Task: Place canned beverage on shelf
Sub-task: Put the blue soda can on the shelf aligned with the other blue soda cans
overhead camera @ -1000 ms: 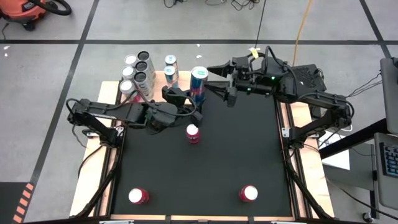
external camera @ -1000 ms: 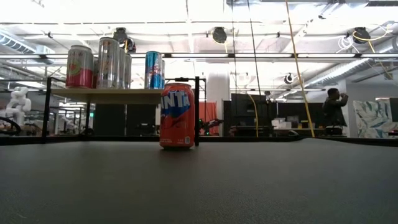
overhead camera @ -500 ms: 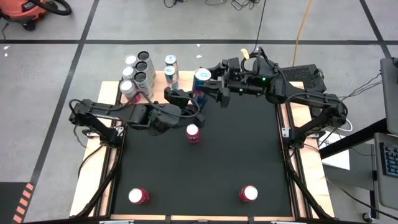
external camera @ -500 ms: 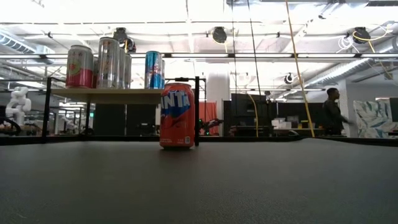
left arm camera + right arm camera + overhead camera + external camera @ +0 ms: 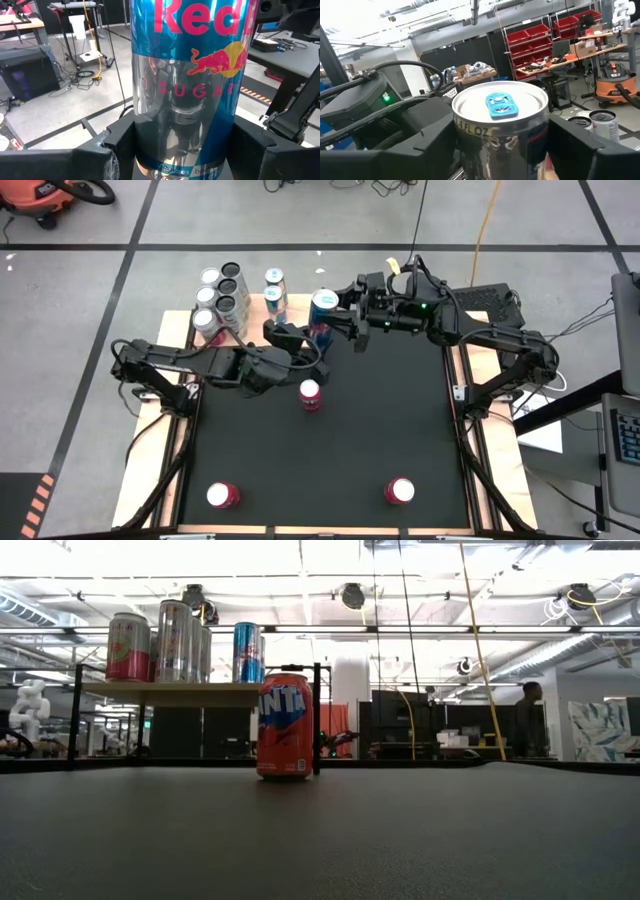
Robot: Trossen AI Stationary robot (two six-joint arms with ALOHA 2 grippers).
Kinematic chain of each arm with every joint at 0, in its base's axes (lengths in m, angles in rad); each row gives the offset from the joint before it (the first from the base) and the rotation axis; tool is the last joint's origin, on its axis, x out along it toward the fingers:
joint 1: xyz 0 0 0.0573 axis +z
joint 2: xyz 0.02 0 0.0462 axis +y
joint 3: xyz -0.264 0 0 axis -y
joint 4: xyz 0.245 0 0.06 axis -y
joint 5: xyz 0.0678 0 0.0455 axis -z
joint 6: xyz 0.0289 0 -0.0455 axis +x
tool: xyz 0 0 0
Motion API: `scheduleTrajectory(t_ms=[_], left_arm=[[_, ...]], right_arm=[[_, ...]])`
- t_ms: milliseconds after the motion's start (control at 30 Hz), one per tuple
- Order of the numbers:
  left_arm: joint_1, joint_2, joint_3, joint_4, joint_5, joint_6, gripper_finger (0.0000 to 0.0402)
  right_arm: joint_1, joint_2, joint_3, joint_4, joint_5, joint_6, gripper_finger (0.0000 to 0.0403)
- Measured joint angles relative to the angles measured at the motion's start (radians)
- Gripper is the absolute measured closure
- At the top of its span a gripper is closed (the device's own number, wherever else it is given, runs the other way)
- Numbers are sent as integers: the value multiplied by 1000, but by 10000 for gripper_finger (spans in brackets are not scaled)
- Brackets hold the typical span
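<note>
Gripping the tall blue-and-silver Red Bull can (image 5: 320,317), your left claw (image 5: 298,338) was clamped low on its body while your right claw (image 5: 350,320), fingers spread, flanked its top; the pale wood shelf (image 5: 258,313) lay just beyond both.

High view looks straight down on the whole table (image 5: 400,430) and both arms. Low view sits at mat level, facing across to the shelf (image 5: 190,693) at 11 o'clock and the room beyond. Both wrist views sit very near the Red Bull can (image 5: 190,85), the left side-on, the right down on its lid; the high view shares it at 12 o'clock.
</note>
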Motion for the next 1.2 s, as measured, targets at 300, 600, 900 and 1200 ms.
scheduleTrajectory(t_ms=[300, 600, 900, 1200], left_arm=[[0, 0, 0, -2, -2, 1, 158], [-3, -10, 0, 0, 8, -56, 132], [-22, -51, 1, -26, 55, -47, 104], [-37, -111, 1, -218, 70, -126, 82]], right_arm=[[0, 0, 0, 0, 0, -26, 197], [-12, 0, 0, -5, -6, -29, 196], [-26, 0, 0, -13, -1, -17, 196], [-49, 0, 0, 0, 2, -20, 195]])
